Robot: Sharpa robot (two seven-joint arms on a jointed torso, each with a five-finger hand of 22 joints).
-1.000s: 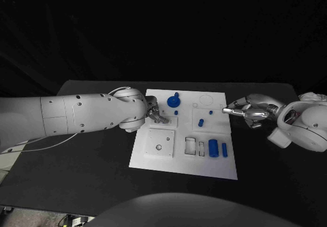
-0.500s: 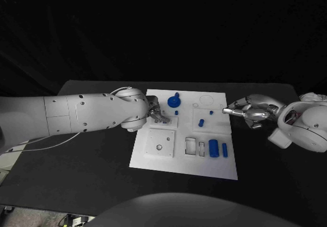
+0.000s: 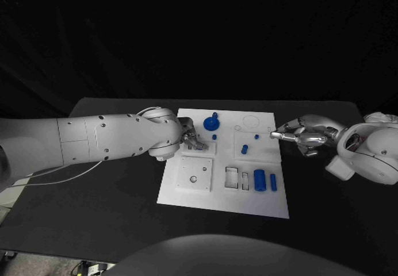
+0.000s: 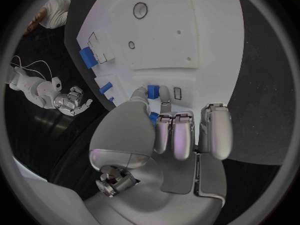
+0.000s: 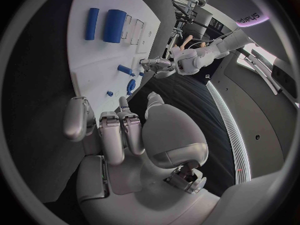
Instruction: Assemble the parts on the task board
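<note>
White and flat, the task board [image 3: 222, 190] lies in the middle of the black table [image 3: 99, 213] in my head view, a rectangular plate with shallow recesses cut into it. Blue parts sit on it: a round knobbed piece [image 3: 211, 123] near the far edge, a tiny peg [image 3: 215, 137] just below it, a short slanted piece [image 3: 245, 149] toward the centre, another tiny peg [image 3: 256, 137] beside that, and near the front right a thick cylinder [image 3: 259, 180] with a thin bar [image 3: 273, 182] right beside it. My left hand [image 3: 193, 140] rests over the board's left side, fingers reaching down at a square recess. My right hand [image 3: 300, 137] hovers just off the board's right edge, fingers curled in, holding nothing I can make out.

From my left wrist view, my left hand's [image 4: 172, 130] fingertips [image 4: 164, 92] and thumb meet on a small blue block [image 4: 152, 90], pinching it above the white board [image 4: 187, 40]. More blue pieces [image 4: 87, 58] lie farther along the board.

From my right wrist view, my right hand [image 5: 119, 130] has its fingers bent inward together, empty, beside the board's [image 5: 94, 60] edge. The thick cylinder [image 5: 115, 25] and thin bar [image 5: 92, 23] lie side by side on it.
</note>
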